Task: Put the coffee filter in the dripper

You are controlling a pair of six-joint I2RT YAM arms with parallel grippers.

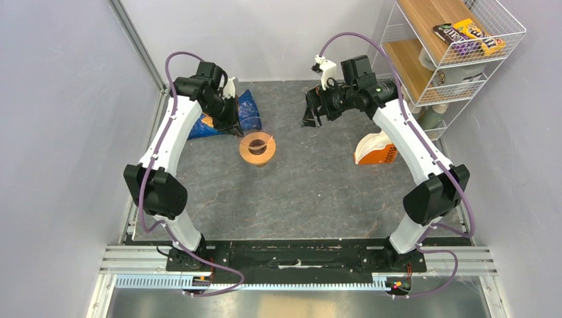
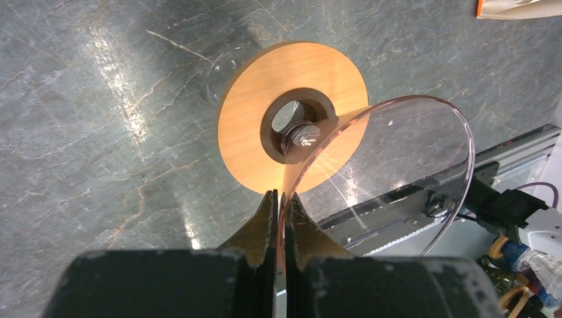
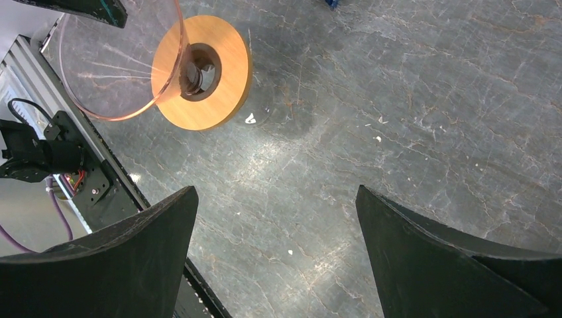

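Left fingers (image 2: 265, 225) clamped on dripper (image 2: 252, 126) clear rim, plain only from wrist; right fingers (image 3: 132, 258) apart.

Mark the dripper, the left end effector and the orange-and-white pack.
dripper (image 2: 248, 132): left wrist view, orange disc.
left end effector (image 2: 281, 201): left wrist view, between its fingertips.
orange-and-white pack (image 1: 379, 156): top external view, orange face.

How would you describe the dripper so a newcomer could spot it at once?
On the grey table, look near the middle, at the jaws of the left arm. The dripper is a round orange disc with a dark hole and a clear cone; neither the blue bag behind it nor the wedge-shaped pack is round.
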